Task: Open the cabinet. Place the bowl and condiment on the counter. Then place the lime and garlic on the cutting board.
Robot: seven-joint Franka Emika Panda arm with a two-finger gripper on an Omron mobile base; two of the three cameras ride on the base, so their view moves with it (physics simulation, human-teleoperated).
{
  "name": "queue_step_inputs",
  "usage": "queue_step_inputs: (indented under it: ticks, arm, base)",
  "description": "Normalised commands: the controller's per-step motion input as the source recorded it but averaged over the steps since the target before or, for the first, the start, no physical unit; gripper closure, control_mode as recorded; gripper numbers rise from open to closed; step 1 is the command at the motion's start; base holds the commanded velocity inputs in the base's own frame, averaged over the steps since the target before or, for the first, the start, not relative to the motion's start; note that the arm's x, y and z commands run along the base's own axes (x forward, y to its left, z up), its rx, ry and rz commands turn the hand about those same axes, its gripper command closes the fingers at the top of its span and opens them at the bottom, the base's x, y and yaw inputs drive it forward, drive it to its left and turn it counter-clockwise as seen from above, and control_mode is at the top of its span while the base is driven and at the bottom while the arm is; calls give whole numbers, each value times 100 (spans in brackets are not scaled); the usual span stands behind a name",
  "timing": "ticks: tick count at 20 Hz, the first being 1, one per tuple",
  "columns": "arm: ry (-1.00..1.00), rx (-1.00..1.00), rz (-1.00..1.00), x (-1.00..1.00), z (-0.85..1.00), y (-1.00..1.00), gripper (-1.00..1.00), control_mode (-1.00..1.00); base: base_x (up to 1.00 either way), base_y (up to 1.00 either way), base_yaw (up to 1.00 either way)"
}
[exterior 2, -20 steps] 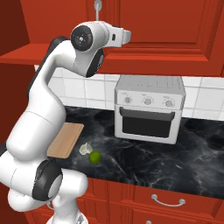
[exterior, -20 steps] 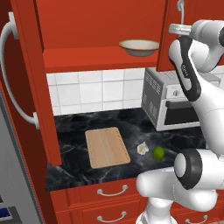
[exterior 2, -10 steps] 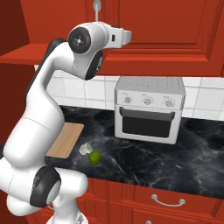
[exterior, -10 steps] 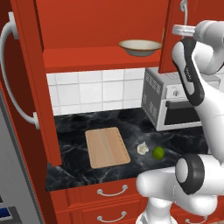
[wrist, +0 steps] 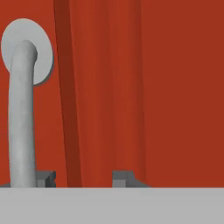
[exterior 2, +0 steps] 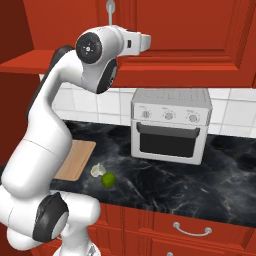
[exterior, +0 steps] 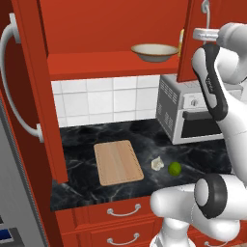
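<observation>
Two small things, the garlic (exterior: 157,163) and the lime (exterior: 174,168), lie side by side on the black tabletop (exterior: 144,135), just right of the cutting board (exterior: 118,162) and apart from it. Above the board, the cabinet (exterior: 111,29) has its left door swung wide open, and the bowl (exterior: 154,52) sits on the shelf inside. A sliver of the yellow condiment (exterior: 182,40) shows just right of the bowl, at the edge of the right door. Right of the board stands a silver toaster oven (exterior: 193,113). The end effector (wrist: 83,178) is raised to the right door, fingers parted and holding nothing, with the curved silver handle (wrist: 22,109) beside one fingertip.
</observation>
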Motion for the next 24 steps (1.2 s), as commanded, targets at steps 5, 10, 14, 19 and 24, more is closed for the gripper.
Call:
queue_step_inputs:
  ticks: [5,10,14,19,24]
  arm:
    - [0,1,0,-53,42,-79,100,-100]
    - [0,1,-1,-54,40,-80,100,-100]
    - [0,1,-1,-55,40,-83,100,-100]
    - [0,1,-1,-59,40,-83,100,-100]
    - [0,1,0,-58,39,-87,100,-100]
  base:
    - [0,0,0]
    - [0,0,0]
    - [0,0,0]
    - [0,0,0]
    - [0,0,0]
